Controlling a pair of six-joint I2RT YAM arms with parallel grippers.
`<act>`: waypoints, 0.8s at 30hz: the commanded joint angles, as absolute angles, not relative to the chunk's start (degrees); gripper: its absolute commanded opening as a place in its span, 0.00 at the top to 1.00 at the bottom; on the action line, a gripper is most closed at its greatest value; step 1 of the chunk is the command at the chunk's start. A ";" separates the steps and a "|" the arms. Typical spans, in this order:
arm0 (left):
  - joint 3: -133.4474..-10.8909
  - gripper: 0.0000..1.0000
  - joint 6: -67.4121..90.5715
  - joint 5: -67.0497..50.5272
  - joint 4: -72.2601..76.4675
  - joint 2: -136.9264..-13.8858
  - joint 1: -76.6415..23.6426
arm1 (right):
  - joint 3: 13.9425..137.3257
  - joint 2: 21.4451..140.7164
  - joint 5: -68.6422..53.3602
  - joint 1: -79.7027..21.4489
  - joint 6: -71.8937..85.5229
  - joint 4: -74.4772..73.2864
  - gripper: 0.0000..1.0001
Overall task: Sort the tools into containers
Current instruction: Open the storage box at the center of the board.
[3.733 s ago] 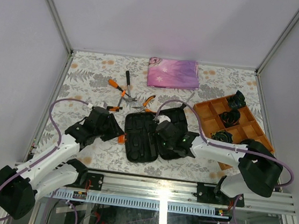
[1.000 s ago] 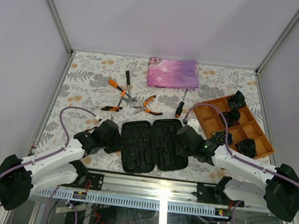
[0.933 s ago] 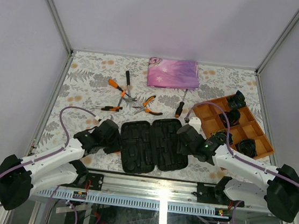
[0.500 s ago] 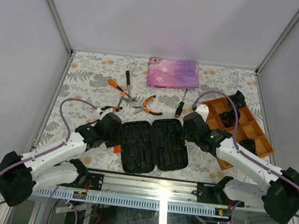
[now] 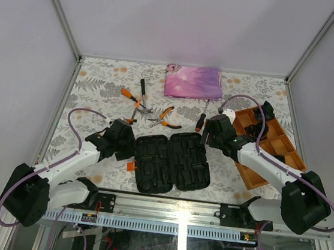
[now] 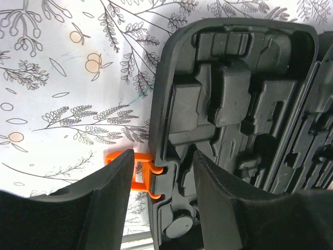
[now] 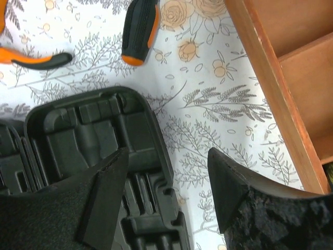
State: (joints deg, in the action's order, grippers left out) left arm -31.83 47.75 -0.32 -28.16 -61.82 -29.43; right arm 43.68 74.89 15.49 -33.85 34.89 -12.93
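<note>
Overhead, no fingertips are showing; each wrist view is cutting off part of the black hard-plastic clamshell case [image 5: 173, 162]. It is lying open at the near middle of the flower-printed table [image 5: 96, 87], slots up, hinge running near-to-far. The left gripper [image 6: 161, 156] is straddling its orange latch [image 6: 143, 164], jaws apart, gripping nothing; the right gripper [image 7: 165, 156] is gaping over its far-right corner.

Black clamshell tool case [image 5: 173, 164] lies open flat, moulded slots up, at middle of tabletop's near edge, orange latch [image 5: 131, 167] on its left side; orange-handled pliers [image 5: 165, 117], screwdriver [image 5: 200, 123], black-handled hammer [image 5: 142, 91] lie loose beyond it, mid-tabletop
</note>
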 commanded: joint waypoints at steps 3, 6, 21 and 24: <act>-32.69 0.51 43.31 -2.36 -24.89 -62.62 -28.25 | 49.52 80.68 17.18 -31.04 37.52 -7.50 0.30; -33.37 0.50 41.77 -1.34 -24.98 -62.23 -28.15 | 51.31 83.18 17.09 -30.55 38.02 -7.41 0.30; -42.41 0.48 37.64 0.05 -32.96 -56.50 -27.34 | 53.63 73.69 13.40 -28.57 38.31 -15.74 0.29; -43.92 0.45 36.38 -1.54 -34.59 -54.49 -27.33 | 53.52 67.57 12.40 -28.56 38.46 -20.02 0.29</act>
State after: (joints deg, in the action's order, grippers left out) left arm -41.23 39.40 -0.75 -31.14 -56.97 -27.64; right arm 52.31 76.29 13.32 -28.80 37.56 -14.52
